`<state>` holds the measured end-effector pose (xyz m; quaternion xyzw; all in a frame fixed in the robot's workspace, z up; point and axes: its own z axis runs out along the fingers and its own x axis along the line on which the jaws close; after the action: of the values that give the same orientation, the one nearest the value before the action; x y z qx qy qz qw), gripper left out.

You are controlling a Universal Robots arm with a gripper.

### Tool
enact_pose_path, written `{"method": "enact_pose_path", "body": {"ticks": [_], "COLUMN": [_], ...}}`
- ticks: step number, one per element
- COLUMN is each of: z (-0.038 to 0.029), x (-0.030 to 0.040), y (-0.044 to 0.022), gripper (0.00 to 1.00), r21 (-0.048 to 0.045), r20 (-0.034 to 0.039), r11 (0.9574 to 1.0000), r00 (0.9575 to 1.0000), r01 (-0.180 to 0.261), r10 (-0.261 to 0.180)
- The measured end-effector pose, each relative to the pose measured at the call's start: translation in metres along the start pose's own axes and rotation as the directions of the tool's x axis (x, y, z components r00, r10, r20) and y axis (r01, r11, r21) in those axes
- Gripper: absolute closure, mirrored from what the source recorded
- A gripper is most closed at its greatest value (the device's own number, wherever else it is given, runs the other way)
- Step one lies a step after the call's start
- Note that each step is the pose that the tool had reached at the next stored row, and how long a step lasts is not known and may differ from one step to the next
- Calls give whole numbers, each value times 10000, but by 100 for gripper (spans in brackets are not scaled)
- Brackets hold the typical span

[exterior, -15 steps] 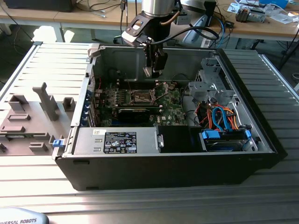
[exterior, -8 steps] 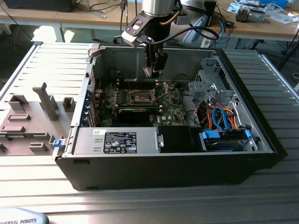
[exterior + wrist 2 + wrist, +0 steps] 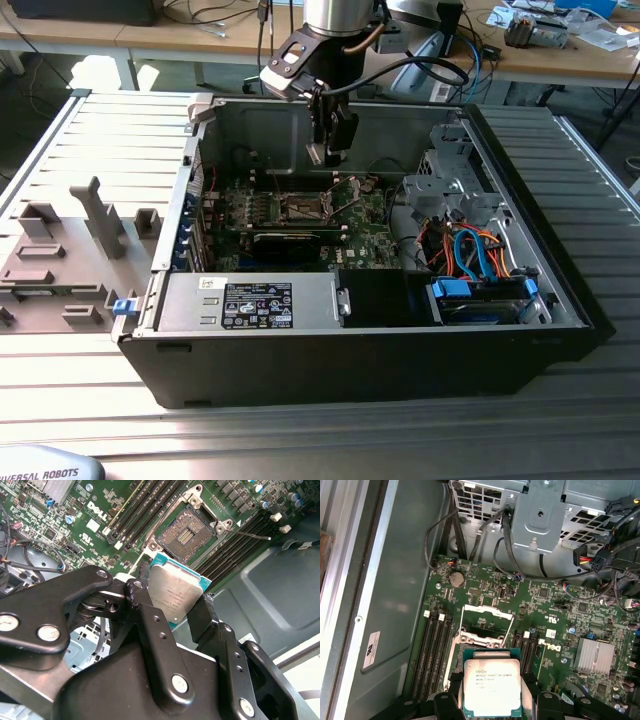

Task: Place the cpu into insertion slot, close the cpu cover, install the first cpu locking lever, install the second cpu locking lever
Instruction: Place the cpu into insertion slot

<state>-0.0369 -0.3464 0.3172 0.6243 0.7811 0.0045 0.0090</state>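
Black metal pincer (image 3: 171, 599) clenches the small silver-topped square cpu (image 3: 176, 591) by two opposite edges, holding it apart from the green motherboard (image 3: 545, 610). Farther off, the open, pin-filled insertion slot (image 3: 192, 532) sits uncovered. In the exterior view it lies about seven o'clock from the pincer, lower down.

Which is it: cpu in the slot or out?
Out. The claw holds the cpu above the motherboard; the insertion slot lies bare.
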Motion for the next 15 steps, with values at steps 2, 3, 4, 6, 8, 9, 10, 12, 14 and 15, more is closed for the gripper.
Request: {"method": "enact_pose_path", "body": {"ticks": [2, 3, 4, 6, 8, 9, 10, 12, 14, 15], "z": [0, 0, 0, 0, 1, 1, 1, 1, 1, 1], "x": [0, 0, 0, 0, 0, 0, 0, 0, 0, 0], "y": [0, 0, 0, 0, 0, 0, 0, 0, 0, 0], "gripper": [46, 46, 46, 46, 46, 46, 46, 46, 46, 46], "r21": [1, 1, 1, 2, 3, 3, 3, 4, 4, 4], "r20": [3, 4, 4, 6, 7, 7, 8, 10, 11, 13], "r11": [10000, 10000, 10000, 9999, 9998, 9998, 9996, 9995, 9993, 9992], "r00": [10000, 10000, 10000, 9999, 9998, 9998, 9996, 9995, 9993, 9992], "r01": [-34, -49, -66, -123, -186, -212, -265, -322, -382, -401], "r10": [34, 49, 66, 123, 186, 212, 265, 322, 382, 401]}}
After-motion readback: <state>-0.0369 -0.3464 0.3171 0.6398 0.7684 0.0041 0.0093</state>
